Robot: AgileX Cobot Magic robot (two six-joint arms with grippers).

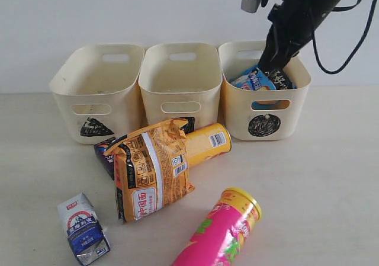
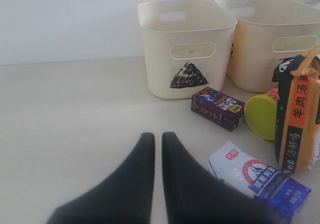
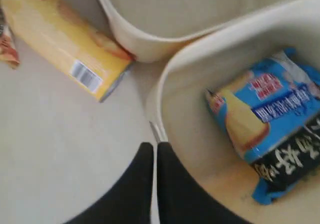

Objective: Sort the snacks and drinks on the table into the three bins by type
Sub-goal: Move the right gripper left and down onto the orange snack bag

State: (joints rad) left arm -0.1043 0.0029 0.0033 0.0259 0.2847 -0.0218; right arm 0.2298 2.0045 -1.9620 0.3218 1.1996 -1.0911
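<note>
The blue-black bag (image 3: 270,134) lies in the circle bin (image 1: 299,109), just beneath your right pincer (image 3: 155,146). That pincer hangs over the bin's rim with its jaws pressed together on nothing.

Out on the table (image 1: 320,189), well away from that pincer, the orange-brown bag (image 1: 151,168) leans on the yellow tube (image 1: 207,143). It is probably light, soft and crinkly, with brittle contents. Take it by a top corner or the sealed edge, not across the belly. Lifting it may free the tube.

The yellow tube and the pink tube (image 1: 222,233) lie on their sides. They look stiff, smooth and likely to roll, so close across the middle of the barrel.

Your left pincer (image 2: 157,136) is narrowed shut and empty, well above the table. The white and blue carton (image 2: 257,179) lies lower down, tipped over, and the dark purple carton (image 2: 217,107) is a little beyond. Full cartons would be denser, with flat sides that give under pressure. Grip across the narrow faces, clear of the gabled top.

The table is pale, flat and smooth, so it offers little to stop sliding. The triangle bin (image 1: 71,94) and the square bin (image 1: 177,91) look empty against a plain white wall. A black cable (image 1: 331,64) loops off the right arm.
</note>
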